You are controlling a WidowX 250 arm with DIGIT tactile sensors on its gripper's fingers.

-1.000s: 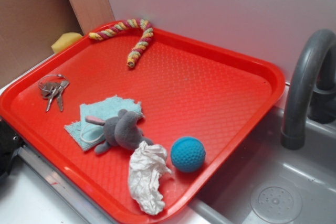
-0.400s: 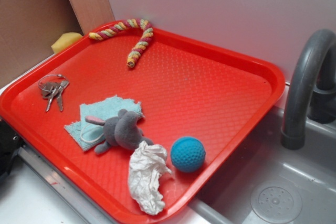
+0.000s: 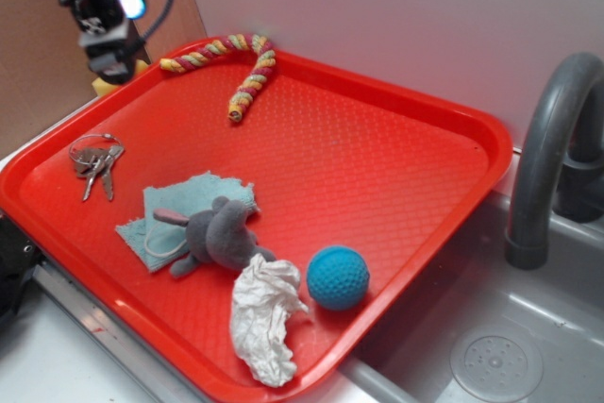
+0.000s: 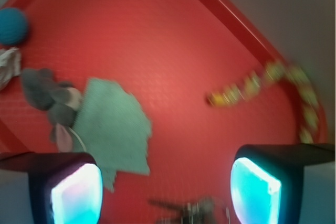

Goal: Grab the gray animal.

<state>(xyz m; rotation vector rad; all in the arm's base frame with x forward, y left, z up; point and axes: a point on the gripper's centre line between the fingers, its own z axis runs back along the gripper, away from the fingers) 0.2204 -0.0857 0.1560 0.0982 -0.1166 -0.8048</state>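
The gray animal (image 3: 219,236), a small plush mouse with a pinkish ear, lies on its side on the red tray (image 3: 377,158), half on a light-blue cloth (image 3: 184,212). In the wrist view the gray animal (image 4: 47,98) shows at the left, beside the cloth (image 4: 113,127). My gripper (image 3: 107,21) hangs high over the tray's far left corner, well away from the mouse. It is open, with nothing between its glowing pads (image 4: 254,190); midway between the fingertips (image 4: 165,192) only the tray and the keys show.
A bunch of keys (image 3: 94,162) lies at the tray's left. A striped rope toy (image 3: 243,68) lies at the back. A blue ball (image 3: 337,277) and crumpled white tissue (image 3: 264,318) sit near the front edge. A gray faucet (image 3: 552,148) and sink stand to the right.
My gripper has come into the exterior view at the upper left, above the tray's far corner. The things on the tray have not moved.
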